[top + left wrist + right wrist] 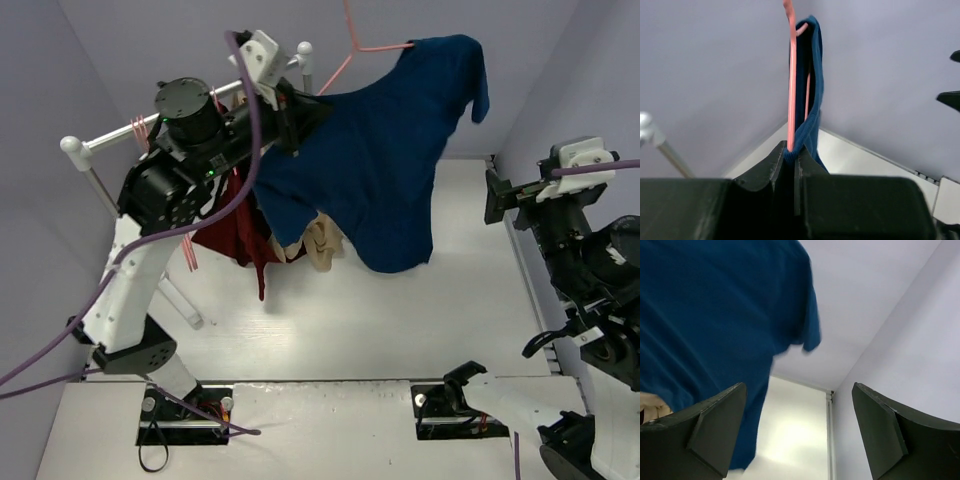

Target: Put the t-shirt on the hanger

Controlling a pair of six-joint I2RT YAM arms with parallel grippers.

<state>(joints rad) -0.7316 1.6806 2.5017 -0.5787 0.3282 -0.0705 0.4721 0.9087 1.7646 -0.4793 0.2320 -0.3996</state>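
Top external view: the left hand (288, 112), raised high, is clamped tight on the hanger (385, 47) wire, with a t-shirt (380, 170) edge caught at its jaws. The t-shirt drapes over the hanger, just right of that hand and above the worktop (400, 330). Further right, the right hand (497, 195) gapes wide, holding nothing, away from the cloth.

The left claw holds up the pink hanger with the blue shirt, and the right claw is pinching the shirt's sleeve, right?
Not the last part. The right gripper is open and holds nothing, away from the t-shirt, as the right wrist view shows. The left gripper does hold up the hanger with the t-shirt on it.
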